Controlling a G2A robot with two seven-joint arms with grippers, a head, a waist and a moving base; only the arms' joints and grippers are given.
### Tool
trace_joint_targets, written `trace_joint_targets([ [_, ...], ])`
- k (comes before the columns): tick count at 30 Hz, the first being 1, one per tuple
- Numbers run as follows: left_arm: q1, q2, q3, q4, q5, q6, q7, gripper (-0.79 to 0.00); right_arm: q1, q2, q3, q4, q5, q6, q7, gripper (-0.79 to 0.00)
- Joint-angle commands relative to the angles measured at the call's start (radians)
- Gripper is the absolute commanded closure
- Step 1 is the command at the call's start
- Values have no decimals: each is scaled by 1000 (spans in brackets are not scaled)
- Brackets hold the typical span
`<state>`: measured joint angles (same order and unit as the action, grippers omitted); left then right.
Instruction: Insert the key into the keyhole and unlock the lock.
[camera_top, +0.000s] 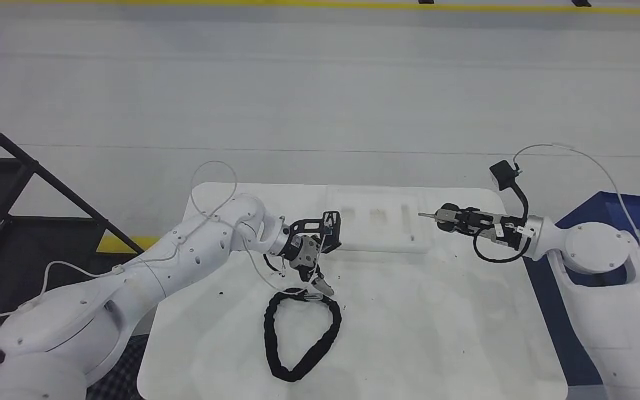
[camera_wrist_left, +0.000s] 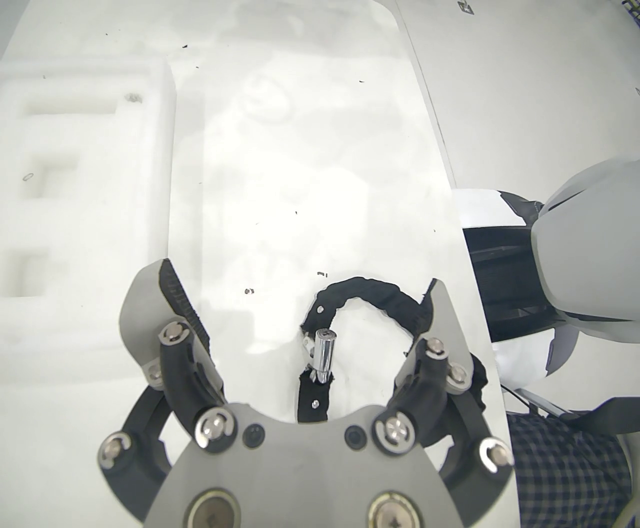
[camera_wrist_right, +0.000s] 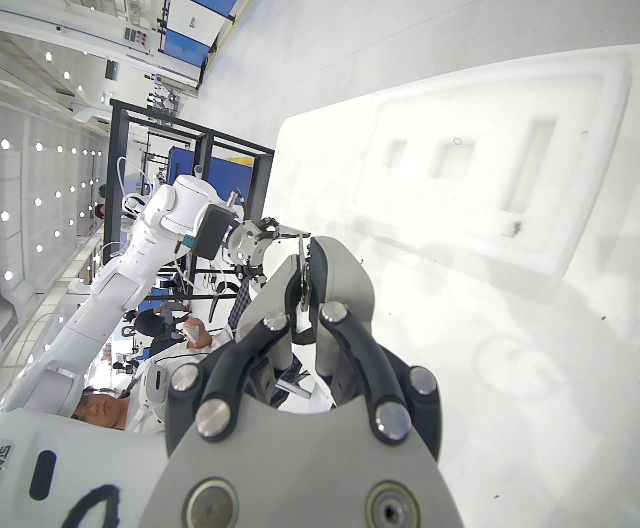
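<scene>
A black fabric-covered chain lock lies looped on the white table. Its silver lock cylinder stands at the loop's joined ends, its end face turned up toward the left wrist camera. My left gripper hovers just above that cylinder, open, with the cylinder between and below the fingers and touching neither. My right gripper is off at the table's right side, shut on a small metal key. The key's tip points left toward the lock, well apart from it.
A white foam tray with rectangular recesses lies at the back of the table between the two arms. The table's rounded front edge runs close to the chain loop. Small dark specks dot the surface.
</scene>
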<state>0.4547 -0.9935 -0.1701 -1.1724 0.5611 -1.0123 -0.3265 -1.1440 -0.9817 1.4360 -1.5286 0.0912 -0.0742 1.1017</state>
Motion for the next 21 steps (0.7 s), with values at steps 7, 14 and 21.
trace_joint_targets([
  [7, 61, 29, -86, -33, 194, 0, 228, -785, 0, 0, 0, 0, 0, 0, 0, 0],
  [14, 153, 96, -112, -48, 587, 0, 636, -785, 0, 0, 0, 0, 0, 0, 0, 0],
  [21, 196, 131, -111, 42, 902, 17, 991, -785, 0, 0, 0, 0, 0, 0, 0, 0],
])
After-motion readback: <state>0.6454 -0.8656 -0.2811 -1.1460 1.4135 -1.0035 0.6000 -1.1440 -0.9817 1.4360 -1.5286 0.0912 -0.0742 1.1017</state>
